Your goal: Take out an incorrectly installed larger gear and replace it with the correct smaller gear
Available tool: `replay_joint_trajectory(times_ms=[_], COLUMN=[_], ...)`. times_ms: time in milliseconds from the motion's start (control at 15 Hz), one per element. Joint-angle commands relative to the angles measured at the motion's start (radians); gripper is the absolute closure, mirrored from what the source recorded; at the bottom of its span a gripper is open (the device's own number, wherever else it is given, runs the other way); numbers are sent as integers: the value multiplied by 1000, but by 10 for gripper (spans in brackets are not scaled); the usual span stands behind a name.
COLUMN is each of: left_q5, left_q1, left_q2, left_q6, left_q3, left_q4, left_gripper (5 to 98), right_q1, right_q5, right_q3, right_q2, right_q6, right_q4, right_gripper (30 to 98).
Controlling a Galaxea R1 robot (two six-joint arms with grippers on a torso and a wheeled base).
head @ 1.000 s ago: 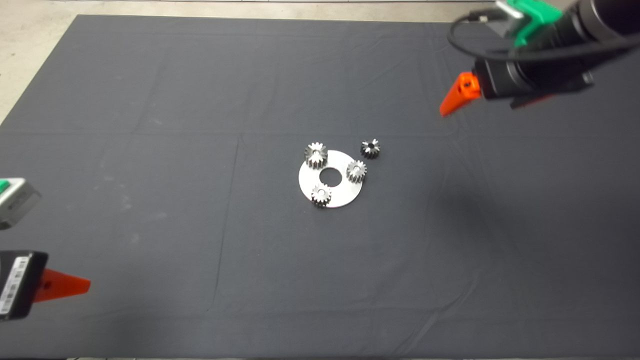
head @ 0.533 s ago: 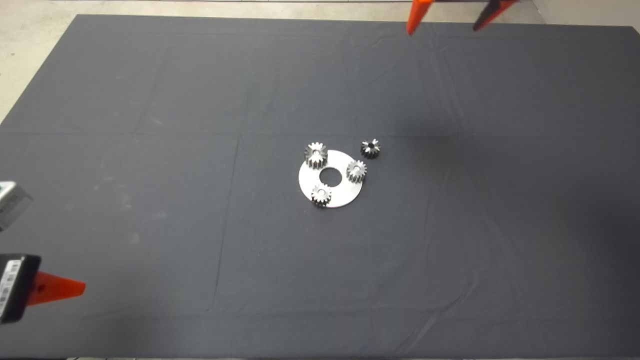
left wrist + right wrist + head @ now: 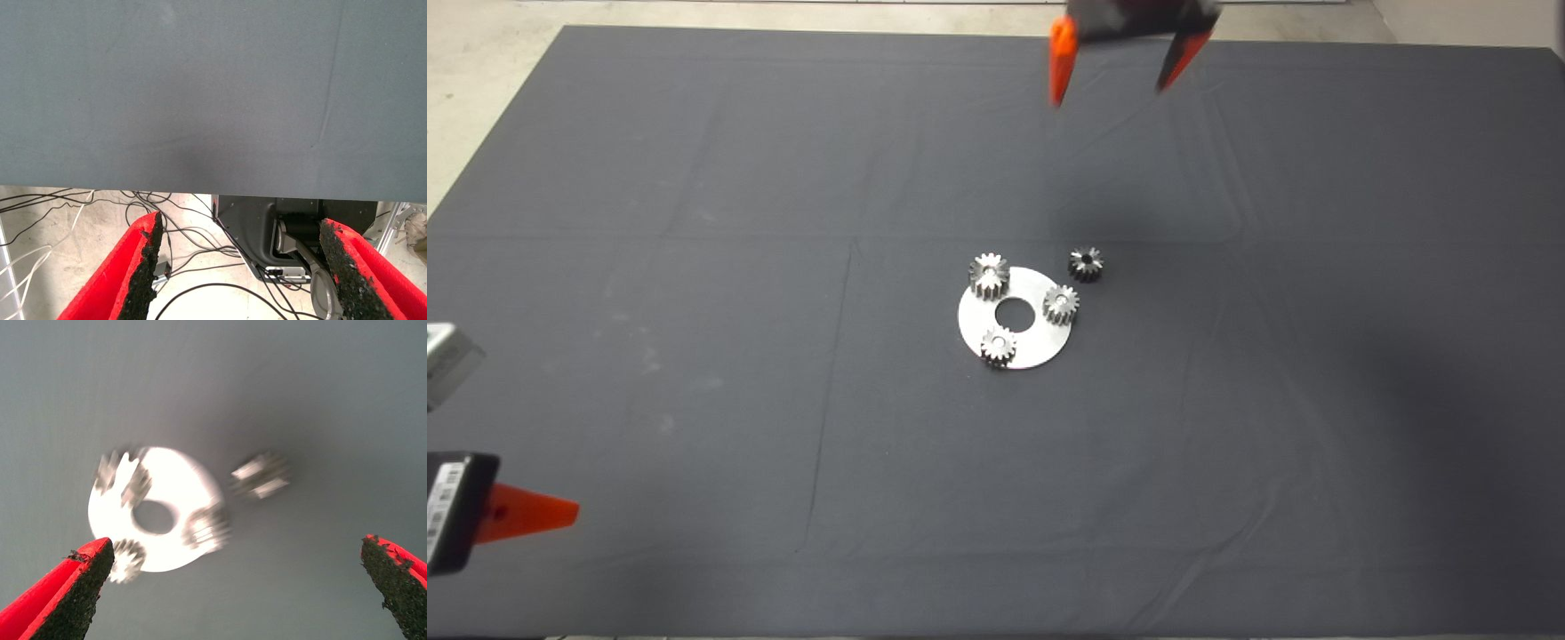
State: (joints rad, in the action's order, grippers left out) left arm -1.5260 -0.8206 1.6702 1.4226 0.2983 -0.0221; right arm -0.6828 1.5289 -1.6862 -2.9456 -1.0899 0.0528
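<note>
A round steel plate (image 3: 1028,343) lies mid-mat with three gears on it. The larger gear (image 3: 989,275) stands at its far-left rim. Two small gears (image 3: 1061,304) (image 3: 998,346) sit on the plate too. The smaller gear (image 3: 1086,264), dark grey, lies loose on the mat beside the plate's far-right rim. My right gripper (image 3: 1119,78) hangs open and empty over the far middle of the mat, well away from the gears. Its wrist view shows the plate (image 3: 167,487), the larger gear (image 3: 133,483) and the smaller gear (image 3: 261,475), blurred. My left gripper (image 3: 241,223) is open, parked at the mat's left.
The dark mat (image 3: 694,356) covers the table, with bare floor (image 3: 480,53) past its far-left corner. One finger (image 3: 534,513) of the left gripper shows at the lower left edge. The left wrist view shows cables (image 3: 187,253) and a dark robot base (image 3: 260,227) on the floor beyond the mat's edge.
The right arm has swung from the far right corner to the far middle, and its open gripper now points down at the mat. The gears, the plate and the left gripper have not moved.
</note>
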Motion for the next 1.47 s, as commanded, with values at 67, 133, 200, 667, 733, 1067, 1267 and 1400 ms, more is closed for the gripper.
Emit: replay_joint_trajectory(times_ms=[67, 133, 200, 667, 733, 1067, 1267, 1400], left_q5=[-65, -65, -65, -63, -63, -63, -63, -63], left_q1=[-12, -12, -12, -12, -12, -12, -12, -12], left_q2=[6, 7, 14, 59, 61, 63, 72, 76], left_q6=[-5, -5, -5, 7, 7, 7, 7, 7], left_q3=[-16, -16, -16, -15, -16, -16, -16, -15], left_q4=[10, 10, 8, -1, 1, 2, -1, -2], left_gripper=[444, 444, 444, 444, 444, 444, 444, 444], right_q1=[90, 98, 97, 157, 157, 172, 171, 172], right_q5=[41, 40, 40, -29, -40, -92, -131, -148], right_q3=[39, 39, 34, -13, -26, 7, 19, 67], right_q2=[-51, -52, -53, -59, -60, -63, -65, -65], right_q6=[-34, -34, -28, -19, -19, -24, -31, -45], right_q4=[34, 57, 68, 130, 134, 137, 142, 151], right_gripper=[308, 308, 308, 308, 308, 308, 308, 308])
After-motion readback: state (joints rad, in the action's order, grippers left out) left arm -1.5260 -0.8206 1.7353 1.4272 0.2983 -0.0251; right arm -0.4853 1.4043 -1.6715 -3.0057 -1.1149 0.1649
